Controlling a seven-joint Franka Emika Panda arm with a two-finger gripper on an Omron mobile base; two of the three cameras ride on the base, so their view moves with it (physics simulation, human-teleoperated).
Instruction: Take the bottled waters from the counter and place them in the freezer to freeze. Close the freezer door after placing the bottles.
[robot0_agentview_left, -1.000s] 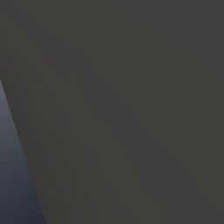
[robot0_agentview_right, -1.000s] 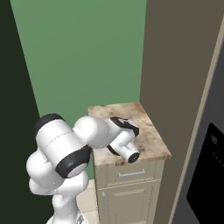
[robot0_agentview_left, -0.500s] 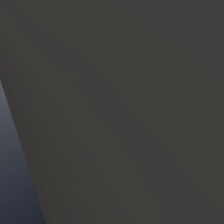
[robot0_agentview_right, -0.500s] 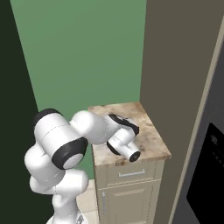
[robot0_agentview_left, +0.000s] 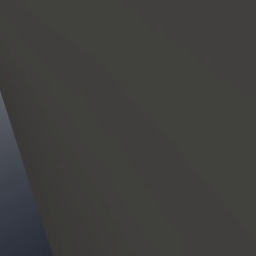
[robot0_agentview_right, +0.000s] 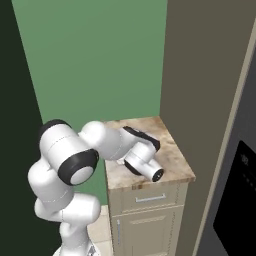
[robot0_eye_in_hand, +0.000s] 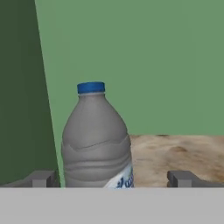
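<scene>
A grey bottled water (robot0_eye_in_hand: 97, 144) with a blue cap stands upright on the beige marbled counter (robot0_eye_in_hand: 179, 153), close in front of the hand. My gripper (robot0_eye_in_hand: 113, 179) is open, and the bottle's lower body sits between the two fingertips (robot0_eye_in_hand: 41, 178), nearer the left one, with nothing gripped. From the right base view the arm lies bent over the counter (robot0_agentview_right: 175, 165), its wrist (robot0_agentview_right: 147, 167) low above the stone top and the hand pointing toward the green wall. The bottle is hidden behind the arm there. The freezer door (robot0_agentview_right: 240, 200) with its black panel stands at the right edge.
A green wall (robot0_agentview_right: 95, 65) backs the counter, and a tall brown-grey panel (robot0_agentview_right: 205, 100) rises to its right. Below the top are a drawer (robot0_agentview_right: 150, 199) and a cabinet door (robot0_agentview_right: 145, 232). A flat dark grey surface (robot0_agentview_left: 150, 125) stands close before the left base camera.
The arm has shifted slightly over the counter, its hand edging toward the back wall. The jaws have stayed open.
</scene>
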